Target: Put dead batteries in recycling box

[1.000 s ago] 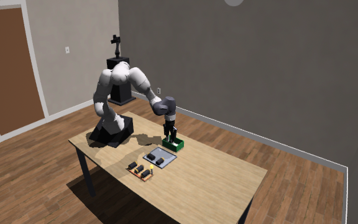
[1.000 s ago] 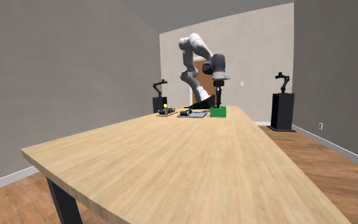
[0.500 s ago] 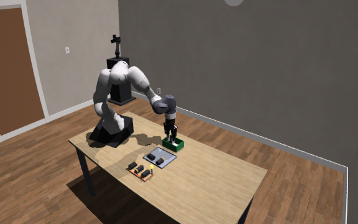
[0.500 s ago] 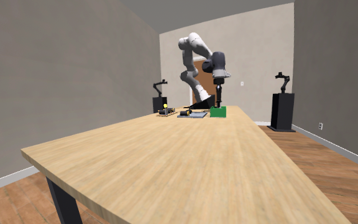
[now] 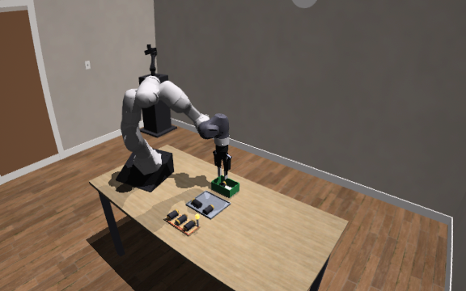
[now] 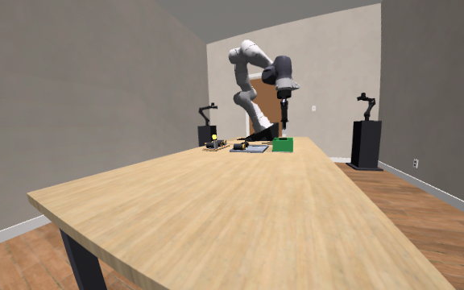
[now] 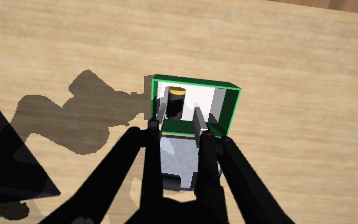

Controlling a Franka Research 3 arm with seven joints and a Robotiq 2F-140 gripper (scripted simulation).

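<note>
Ana: "What lies nearest, as the top view shows it?"

Ben: "Beside the near long edge of the worktop [image 5: 265, 234] [image 6: 236, 201] [image 7: 290, 100], a holder [image 5: 194, 230] [image 6: 216, 149] carries three batteries [image 5: 181, 219] [image 6: 212, 145]. The bulb [image 5: 197, 217] [image 6: 214, 137] at its side glows yellow."

Ana: "And past that?"

Ben: "A grey tray [image 5: 213, 199] [image 6: 256, 149] [image 7: 180, 157] lies between the holder and the green recycling box [image 5: 230, 191] [image 6: 283, 145] [image 7: 227, 112], with two dark batteries [image 5: 208, 209] [image 6: 239, 147] [image 7: 171, 180] on it. The box stands upright, closer to the far long edge."

Ana: "Does it hold anything?"

Ben: "One battery [image 5: 223, 183] [image 7: 175, 104], its yellow end showing, against the pale floor of the box. Whether it lies flat or leans, he cannot tell; nor can he tell from looks which batteries are dead."

Ana: "Is the gripper [image 5: 222, 178] [image 6: 284, 134] [image 7: 179, 112] grasping it?"

Ben: "No, it is released: its fingers stand partly apart above the box, pointing down, with nothing between them."

Ana: "What about the arm [image 5: 148, 90] [image 6: 252, 52]?"

Ben: "Its black base [image 5: 168, 162] [image 6: 274, 130] [image 7: 10, 160] sits by the short edge, at the left in the top view. It arches from there towards the box. Beyond the worktop's far corner stands a dark pedestal [image 5: 156, 113] [image 6: 366, 145]."
</note>
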